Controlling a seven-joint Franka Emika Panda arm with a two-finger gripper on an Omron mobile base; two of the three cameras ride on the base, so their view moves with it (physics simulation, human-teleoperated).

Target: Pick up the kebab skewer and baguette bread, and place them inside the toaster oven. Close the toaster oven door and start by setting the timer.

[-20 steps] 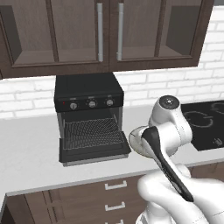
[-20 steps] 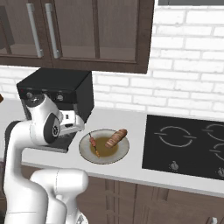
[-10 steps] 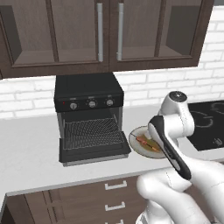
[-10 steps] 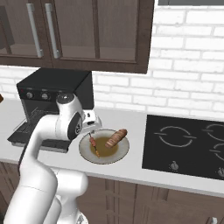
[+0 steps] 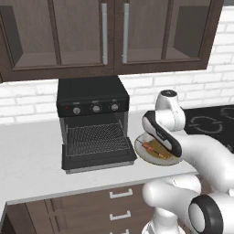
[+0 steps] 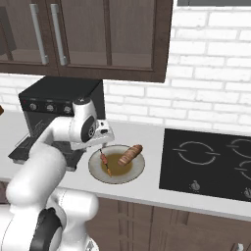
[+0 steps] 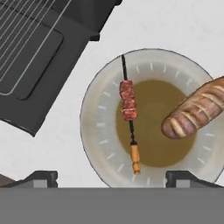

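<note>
Gripper [image 7: 111, 177] hanging over the plate [image 7: 94, 131], fingers spread wide and holding nothing.

From the hand camera I see the kebab skewer [image 7: 129, 109] lying across the plate's left half and the baguette bread [image 7: 197, 113] on its right half, apart from each other. The plate sits on the white counter [image 5: 27, 160] just beside the toaster oven [image 5: 91, 98], whose toaster oven door [image 5: 98, 157] is dropped flat, with the wire rack [image 5: 96, 139] showing inside.

Matt black toaster oven [image 5: 93, 98] with wire rack [image 5: 95, 138]; glossy plate [image 7: 98, 124]; crusty baguette bread [image 7: 197, 113].
</note>
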